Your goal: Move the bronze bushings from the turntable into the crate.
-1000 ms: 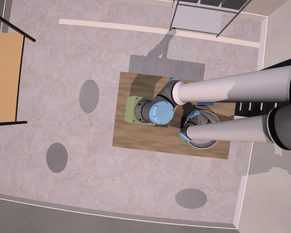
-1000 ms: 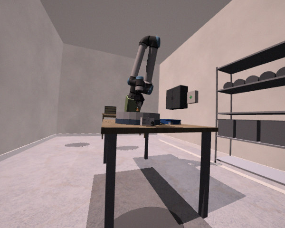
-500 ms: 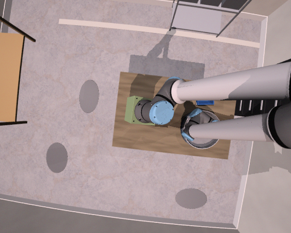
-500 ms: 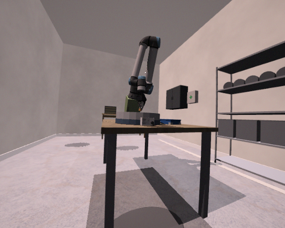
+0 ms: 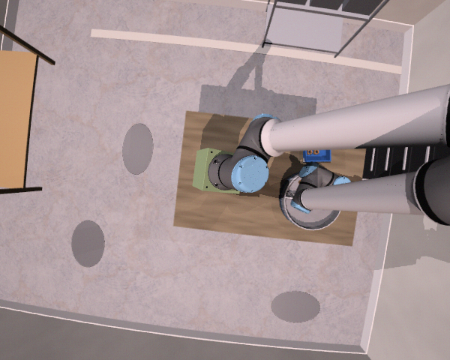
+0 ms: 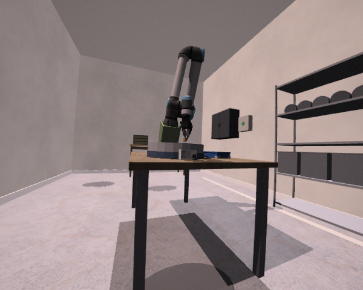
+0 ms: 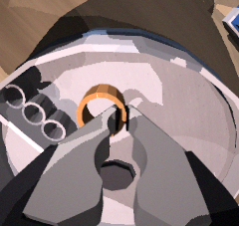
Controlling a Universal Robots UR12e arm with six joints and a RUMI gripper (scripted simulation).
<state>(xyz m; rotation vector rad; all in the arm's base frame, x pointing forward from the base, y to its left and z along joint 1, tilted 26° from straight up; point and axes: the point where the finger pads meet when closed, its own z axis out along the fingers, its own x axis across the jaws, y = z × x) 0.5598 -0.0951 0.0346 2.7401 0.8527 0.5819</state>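
My gripper is shut on the wall of a bronze bushing and holds it above the turntable. The bushing's open end faces the wrist camera. Three steel bushings stand in a row at the left in the wrist view, the nearest steel bushing lowest in that view. The blue crate lies beside the turntable; its corner shows at the wrist view's upper right. Two bronze bushings show in the crate. The arm hides the gripper in the top view.
The turntable has a raised rim. A small grey box sits at its front in the exterior view. The arm's green base block stands on the wooden table at the other end. Arm links cover part of the turntable from above.
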